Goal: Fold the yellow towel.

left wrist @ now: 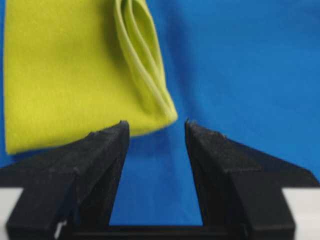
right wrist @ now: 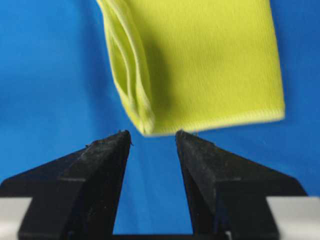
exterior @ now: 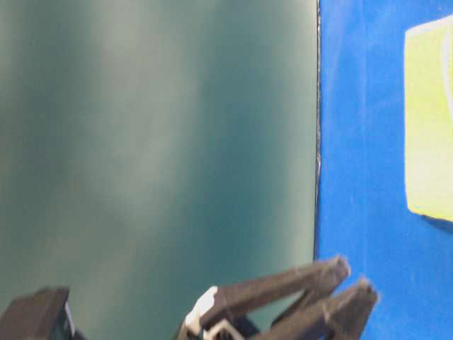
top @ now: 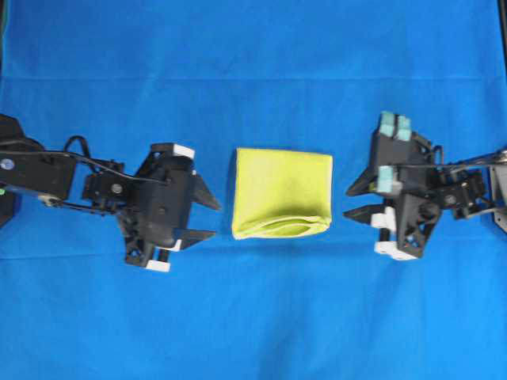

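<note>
Yellow towel [top: 281,192] lies folded at the middle of the blue table cover [top: 253,317], bare cloth all round it. Layered open edges face the near side in the overhead view, the smooth fold the far side. Roughly square, slightly wider across. Left gripper [top: 212,218] just beside its left edge, jaws apart, holding nothing. Right gripper [top: 352,202] off its right edge, jaws apart, empty.

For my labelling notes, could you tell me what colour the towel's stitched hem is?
A paler yellow than the yellow towel itself, clearest in the right wrist view.
</note>
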